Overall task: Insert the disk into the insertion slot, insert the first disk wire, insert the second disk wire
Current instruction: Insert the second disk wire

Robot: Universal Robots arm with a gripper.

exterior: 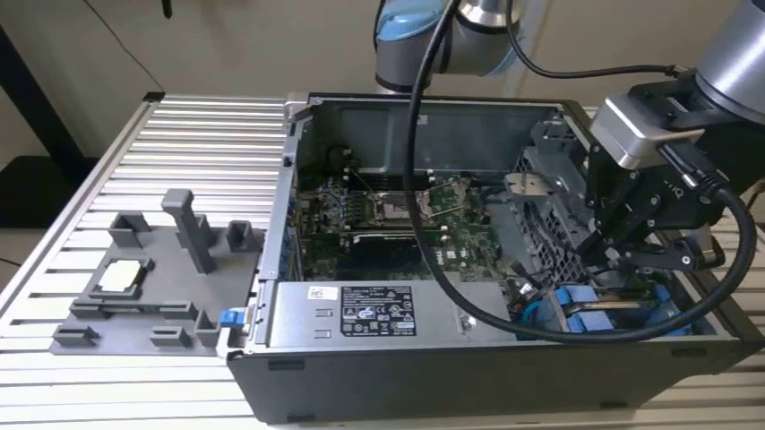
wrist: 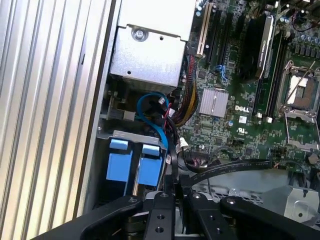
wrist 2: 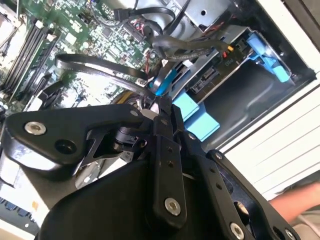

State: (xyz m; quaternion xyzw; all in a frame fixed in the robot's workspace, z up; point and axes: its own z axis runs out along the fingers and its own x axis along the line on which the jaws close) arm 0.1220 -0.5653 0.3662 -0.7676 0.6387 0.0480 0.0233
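My gripper hangs inside the open computer case, just beside the power supply box, on the side of this box toward the exterior view's right. My fingers are drawn narrow, the tips nearly together. A thin black cable passes at the tips, and I cannot tell if it is pinched between them.

The disk sits in the insertion slot, next to the end of the power supply box. Of the disk I see mainly two bright blue strips of the carrier. These strips lie side by side, and their long side runs away from the power supply box toward my fingers. The metal body shows only in part, so I cannot say which way the disk's face points.

A blue cable loops between the power supply box and the slot. In the second wrist view my own linkage covers the lower half, and the blue carrier shows past my fingertips.
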